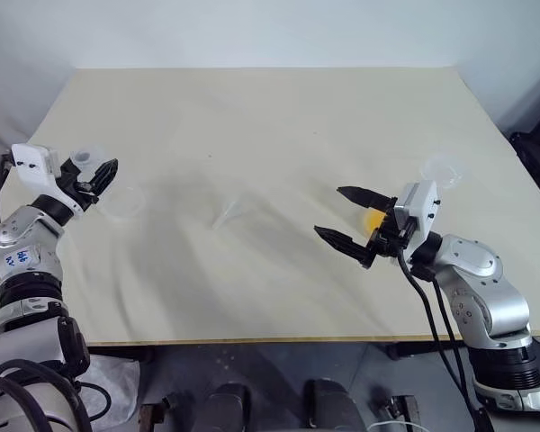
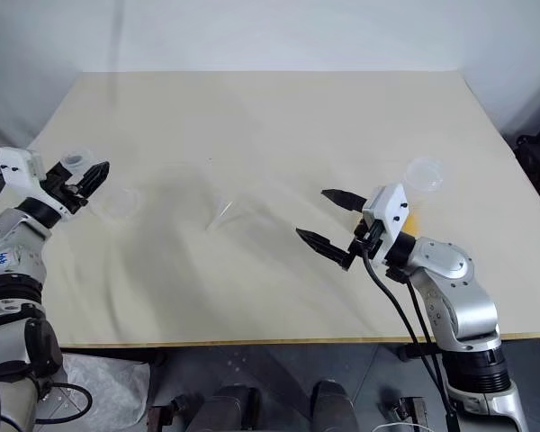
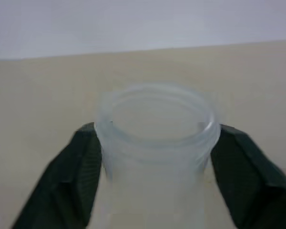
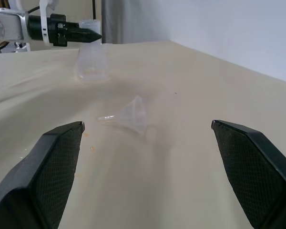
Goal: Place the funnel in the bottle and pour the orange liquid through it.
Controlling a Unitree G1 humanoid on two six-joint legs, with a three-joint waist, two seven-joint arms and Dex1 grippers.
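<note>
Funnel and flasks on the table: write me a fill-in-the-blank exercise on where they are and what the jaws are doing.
1. The funnel lies on its ____ on the table, between the two arms.
2. The left gripper has a jaw on each side of the empty bottle's ____.
3. The right gripper has its jaws ____ and holds nothing.
4. The orange liquid shows just behind the ____ gripper.

Missing words: side; neck; open; right
</note>
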